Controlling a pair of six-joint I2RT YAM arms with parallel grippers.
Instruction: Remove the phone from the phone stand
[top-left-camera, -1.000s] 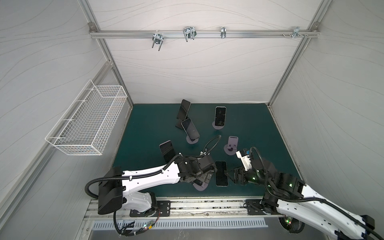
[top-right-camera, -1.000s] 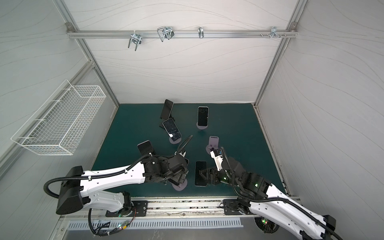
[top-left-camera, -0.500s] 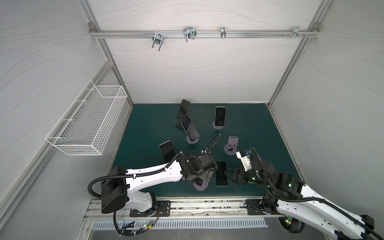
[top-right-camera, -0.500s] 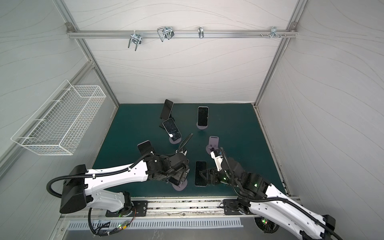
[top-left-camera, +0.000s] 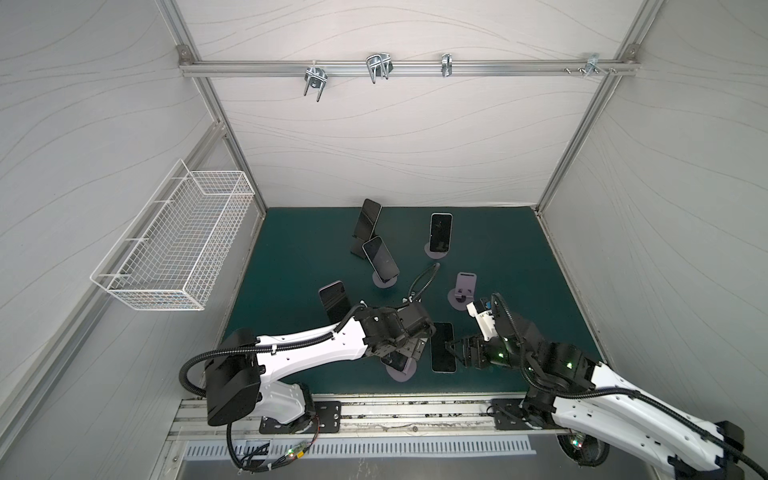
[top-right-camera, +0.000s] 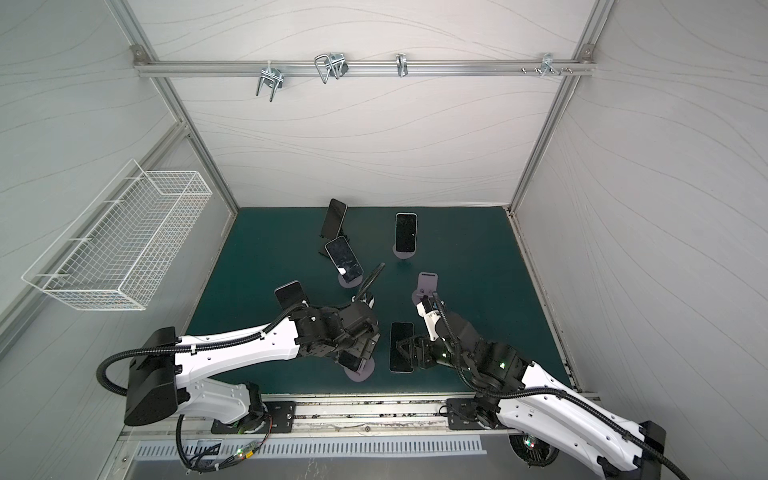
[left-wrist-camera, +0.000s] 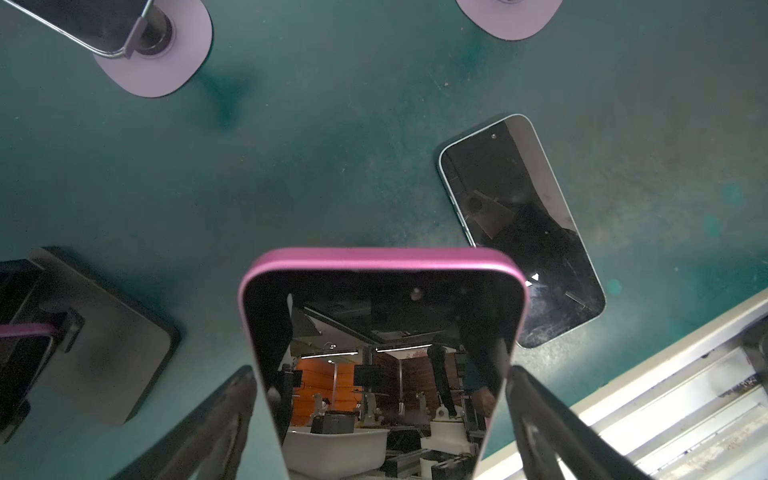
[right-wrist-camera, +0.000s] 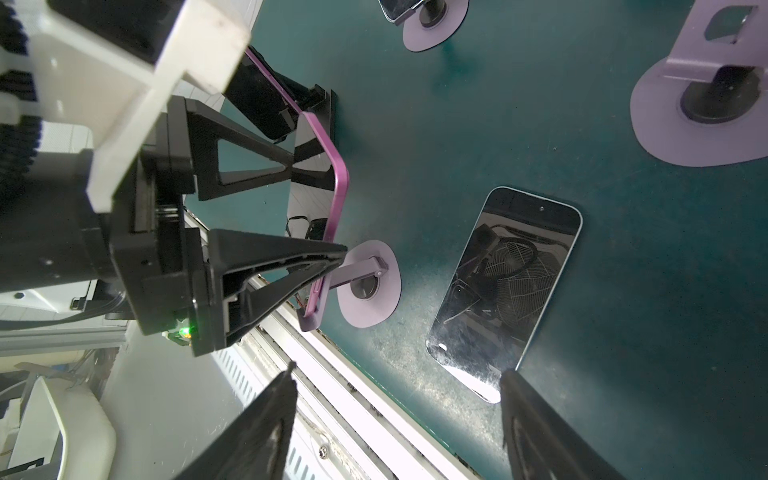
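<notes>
Phone: the magenta-edged phone (left-wrist-camera: 382, 332) leans on the lilac round-foot stand (right-wrist-camera: 368, 291), close to the front edge of the teal desk (left-wrist-camera: 332, 166).
Left jaws: the left gripper (left-wrist-camera: 380, 369) straddles the phone, one finger along each long side. The jaws are set wide and sit close against the edges, but I cannot tell whether they press.
Right jaws: the right gripper (right-wrist-camera: 398, 370) hovers low with its jaws apart and nothing between them, near a corner of the flat phone (right-wrist-camera: 505, 291).
Slip risk: the edges look smooth and glossy, so a weak or uneven pinch could let the phone twist or drop.
Stand risk: the stand looks light. If its cradle catches the phone's lower edge, a straight pull may lift or tip it.
Neighbour risk: the flat phone lies just beside the stand and a black stand (left-wrist-camera: 104, 332) sits on the other side, so a sideways swing could strike either.
Edge risk: the metal rail (left-wrist-camera: 665, 395) is near, and a dropped phone could slide off the desk.
</notes>
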